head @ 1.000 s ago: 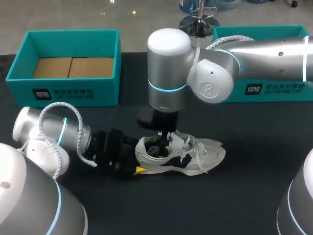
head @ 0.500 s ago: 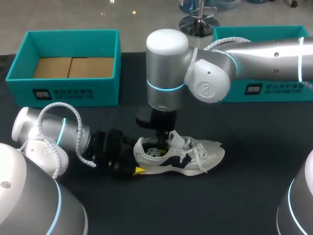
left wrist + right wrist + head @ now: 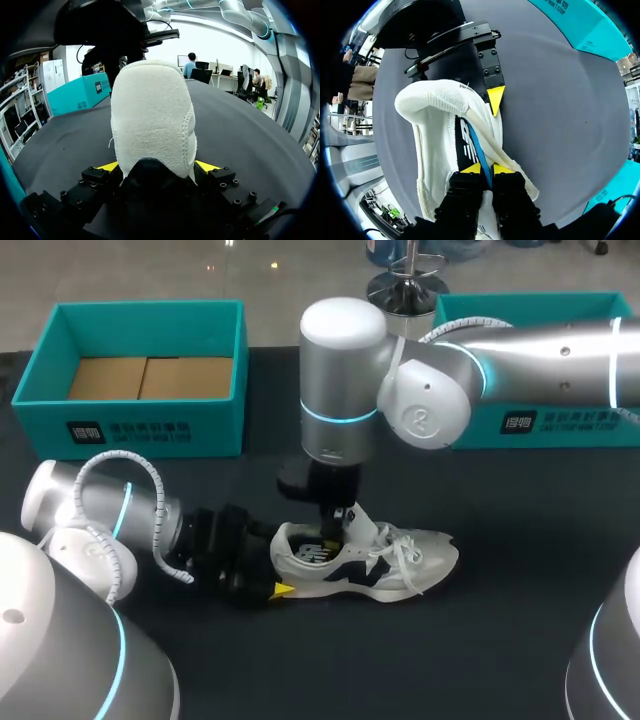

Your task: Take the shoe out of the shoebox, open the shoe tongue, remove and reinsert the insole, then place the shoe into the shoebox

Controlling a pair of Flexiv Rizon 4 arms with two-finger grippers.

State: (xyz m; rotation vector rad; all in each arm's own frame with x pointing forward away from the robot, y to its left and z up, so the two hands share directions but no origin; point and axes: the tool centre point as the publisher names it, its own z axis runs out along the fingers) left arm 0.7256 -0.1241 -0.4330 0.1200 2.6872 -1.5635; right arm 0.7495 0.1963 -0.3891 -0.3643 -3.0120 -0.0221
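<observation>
Shoe (image 3: 412,564) heel gripped by left claw (image 3: 157,168); insole (image 3: 361,524) pinched in right claw (image 3: 486,169).

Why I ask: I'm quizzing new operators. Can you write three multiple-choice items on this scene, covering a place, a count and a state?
1. Where is the shoe? A in a box; B lifted in the air; C on the table.
2. How many teal shoeboxes are there? A one; B two; C three.
3. The left gripper is: A shut on the shoe's heel; B open; C holding a box.
Answers: C, its sole rests on the dark top; B, one stands far left, one far right; A, both yellow tips press the heel.
</observation>
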